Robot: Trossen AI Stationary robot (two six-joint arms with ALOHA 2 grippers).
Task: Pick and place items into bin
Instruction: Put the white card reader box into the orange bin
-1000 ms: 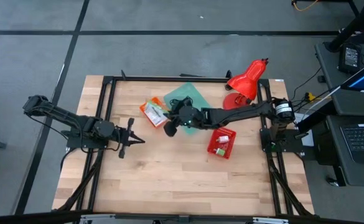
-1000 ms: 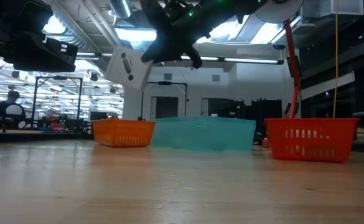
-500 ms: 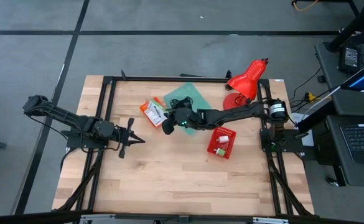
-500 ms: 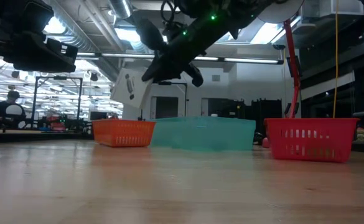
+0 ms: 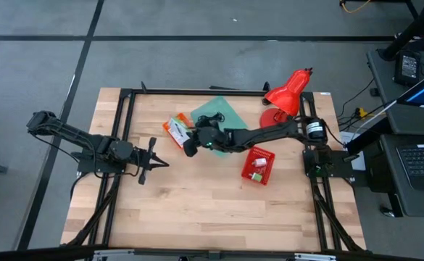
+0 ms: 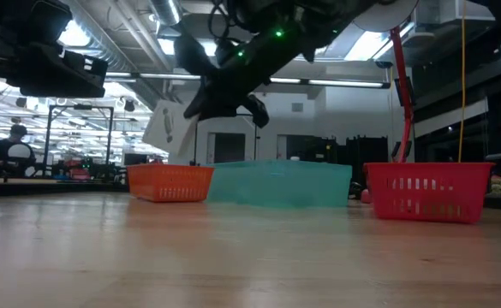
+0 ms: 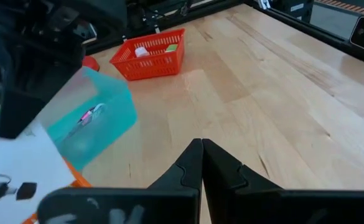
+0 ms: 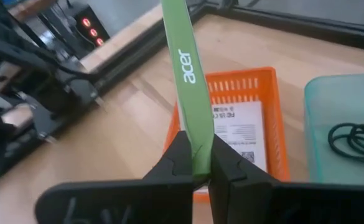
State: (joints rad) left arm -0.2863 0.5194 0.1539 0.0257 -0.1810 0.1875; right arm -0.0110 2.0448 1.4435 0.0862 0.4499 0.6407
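moved toward orange basket point(image 8: 231, 93), right claw point(image 8: 194, 163) pinches green card point(image 8: 186, 74).

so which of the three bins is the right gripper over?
The orange bin, leftmost of the three, holding a white card. The right gripper, shut on a green packet, hangs above it, not the teal or red one.

three bins point(image 5: 258, 166) before lamp point(image 5: 287, 93)

Green acer card point(image 8: 191, 93) upright in right gripper point(image 8: 194, 163), above orange bin point(image 8: 234, 93).
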